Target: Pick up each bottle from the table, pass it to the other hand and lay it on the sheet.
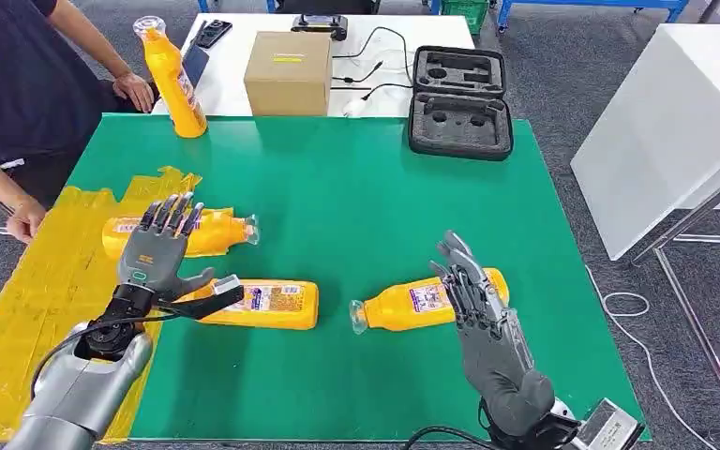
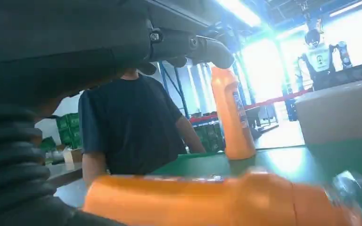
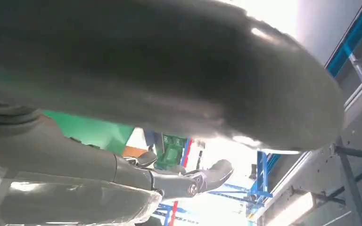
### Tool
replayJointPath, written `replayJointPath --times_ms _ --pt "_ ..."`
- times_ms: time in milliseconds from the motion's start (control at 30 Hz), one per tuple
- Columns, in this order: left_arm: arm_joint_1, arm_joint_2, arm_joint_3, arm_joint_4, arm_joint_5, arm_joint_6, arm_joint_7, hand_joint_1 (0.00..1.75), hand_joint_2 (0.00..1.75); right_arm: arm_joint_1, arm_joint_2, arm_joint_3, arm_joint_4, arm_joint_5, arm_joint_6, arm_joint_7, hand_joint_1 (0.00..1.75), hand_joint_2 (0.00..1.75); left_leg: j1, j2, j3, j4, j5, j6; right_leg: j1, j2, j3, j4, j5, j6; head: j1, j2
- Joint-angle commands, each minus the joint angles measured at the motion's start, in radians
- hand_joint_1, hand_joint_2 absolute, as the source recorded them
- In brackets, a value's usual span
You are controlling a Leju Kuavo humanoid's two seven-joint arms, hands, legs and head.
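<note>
Head view, table: green table top (image 1: 356, 216) across the middle of the frame, with a yellow sheet (image 1: 47, 281) along its left edge.
Head view, left hand: left hand (image 1: 157, 251) at lower left, fingers spread and raised, holding nothing, over the gap between two lying bottles.
Head view, right hand: right hand (image 1: 473, 291) at lower right, fingers straight and apart, at the base end of the right bottle (image 1: 427, 300); contact cannot be told.
Head view, bottles: sheet bottle (image 1: 208, 232) lies at the sheet's right edge; middle bottle (image 1: 267, 304) lies on the green just right of the left hand; upright bottle (image 1: 172, 77) stands at upper left.
Head view, labels: print on the bottle labels is too small to read.
Head view, other: cardboard box (image 1: 289, 71) and open black foam case (image 1: 460, 101) at top centre; a person (image 1: 19, 84) at upper left.
Left wrist view: blurred orange lying bottle along the bottom, upright bottle at centre.
Right wrist view: dark fingers (image 3: 202, 181) extended, nothing between them.
</note>
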Motion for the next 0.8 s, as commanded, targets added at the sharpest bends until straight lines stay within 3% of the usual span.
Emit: replayJointPath --times_ms 33,200,233,267,333,400,467,600,700,767,800 --pt "-0.039 -0.003 0.024 0.041 0.038 0.001 -0.015 0.0 0.0 -0.011 0.016 0.006 0.041 0.007 -0.007 0.015 0.0 0.0 0.002 0.0 0.003 0.0 -0.001 -0.004 0.002 -0.001 0.003 -0.001 -0.001 -0.002 0.0 0.0" --pt "0.052 -0.061 0.157 -0.166 0.458 0.037 -0.115 0.0 0.0 -0.014 0.013 -0.022 0.046 0.195 -0.034 0.139 0.0 0.0 0.002 0.002 0.004 0.0 -0.002 -0.004 0.002 0.001 0.004 -0.001 -0.001 -0.002 0.0 0.0" --pt "0.088 -0.068 0.184 -0.25 0.598 0.016 -0.138 0.0 0.0 -0.013 0.008 -0.031 0.052 0.297 -0.055 0.189 0.0 1.75 0.003 0.002 0.004 0.0 -0.002 -0.005 0.002 0.0 0.004 -0.002 -0.001 -0.002 0.0 0.0" --pt "0.119 -0.08 0.212 -0.324 0.75 -0.008 -0.162 0.0 0.0 -0.016 -0.001 -0.032 0.059 0.416 -0.067 0.237 0.0 1.75 0.003 0.002 0.004 0.0 -0.003 -0.005 0.002 0.001 0.005 -0.002 -0.001 -0.002 0.0 0.0" --pt "0.132 -0.073 0.211 -0.352 0.758 -0.016 -0.155 0.0 0.0 -0.015 0.001 -0.037 0.061 0.417 -0.066 0.237 0.0 1.75 0.002 0.002 0.003 0.0 -0.002 -0.003 0.002 0.001 0.003 -0.002 -0.001 -0.001 0.0 0.0" --pt "0.159 -0.1 0.256 -0.425 1.016 -0.055 -0.195 0.0 0.0 -0.031 -0.02 -0.028 0.089 0.577 -0.061 0.344 0.0 1.75 0.002 0.002 0.002 0.0 -0.001 -0.003 0.001 0.001 0.002 -0.001 0.0 -0.001 0.0 0.0" --pt "0.176 -0.082 0.265 -0.497 1.192 -0.067 -0.208 0.0 0.0 -0.086 -0.039 0.008 0.161 0.723 -0.073 0.387 0.0 1.75 0.003 0.004 0.004 0.0 -0.003 -0.004 0.002 0.002 0.004 -0.002 -0.001 -0.001 0.0 0.0" --pt "0.186 -0.063 0.281 -0.556 1.349 -0.088 -0.215 0.0 0.0 -0.16 -0.048 0.049 0.272 0.827 -0.137 0.409 0.0 1.75 0.003 0.006 0.003 0.0 -0.002 -0.005 0.003 0.005 0.003 -0.002 0.001 -0.002 0.0 0.0" --pt "0.224 -0.025 0.292 -0.653 1.513 -0.113 -0.242 0.0 0.0 -0.277 -0.034 0.103 0.403 0.843 -0.168 0.441 0.0 1.75 0.003 0.009 0.004 -0.001 -0.001 -0.005 0.002 0.007 0.003 -0.003 0.002 -0.002 0.0 0.0" --pt "0.288 0.001 0.307 -0.737 1.57 -0.136 -0.243 0.0 0.0 -0.308 -0.017 0.125 0.415 0.889 -0.164 0.485 0.0 1.75 0.004 0.009 0.009 -0.002 -0.002 -0.009 0.004 0.007 0.008 -0.005 0.001 -0.004 0.0 0.0" --pt "0.323 0.016 0.315 -0.771 1.601 -0.151 -0.245 0.0 0.0 -0.299 -0.02 0.126 0.393 0.901 -0.16 0.503 0.0 1.75 0.004 0.016 0.009 -0.003 -0.003 -0.009 0.004 0.014 0.006 -0.004 0.003 -0.004 0.0 0.0"
